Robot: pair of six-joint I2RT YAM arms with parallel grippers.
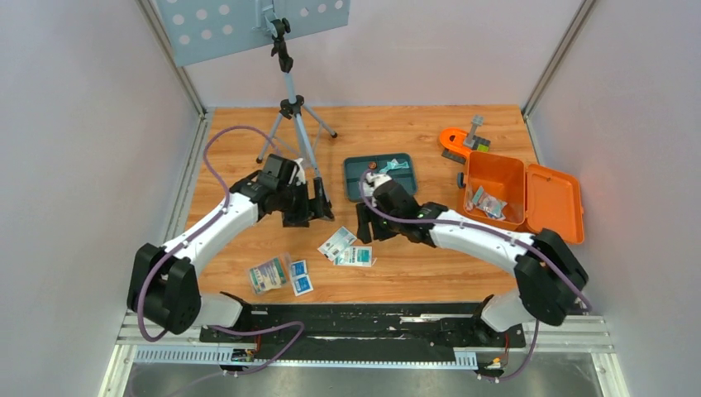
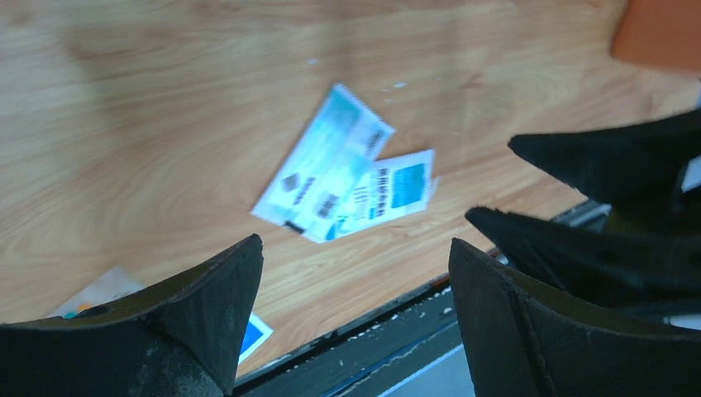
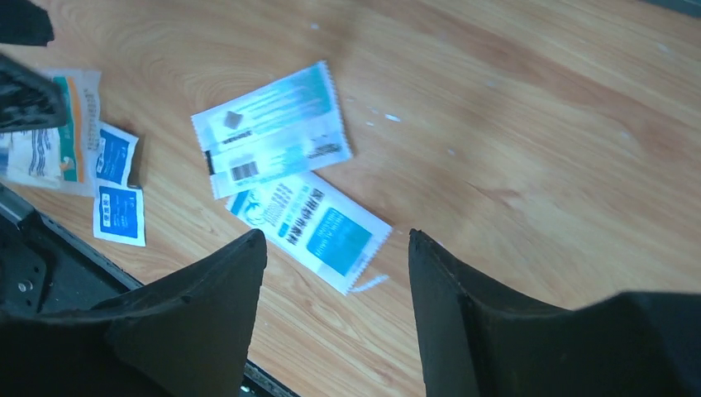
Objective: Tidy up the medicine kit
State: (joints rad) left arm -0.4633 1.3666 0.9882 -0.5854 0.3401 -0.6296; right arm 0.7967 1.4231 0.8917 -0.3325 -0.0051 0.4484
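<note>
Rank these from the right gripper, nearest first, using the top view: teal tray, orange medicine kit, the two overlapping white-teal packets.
1. white-teal packets: on the table just past the right gripper, toward the near edge.
2. teal tray: behind the gripper, toward the far wall.
3. medicine kit: farthest, off to the right side with its lid open.

Table layout from above
Kit (image 1: 554, 203) open at right, packets (image 1: 486, 203) inside; tray (image 1: 357, 169) left of it. Two overlapping sachets (image 1: 347, 248) lie before the tray; pouch (image 1: 267, 275) and two pads (image 1: 300, 278) further left, near the front edge; tripod (image 1: 293, 116) behind.
</note>
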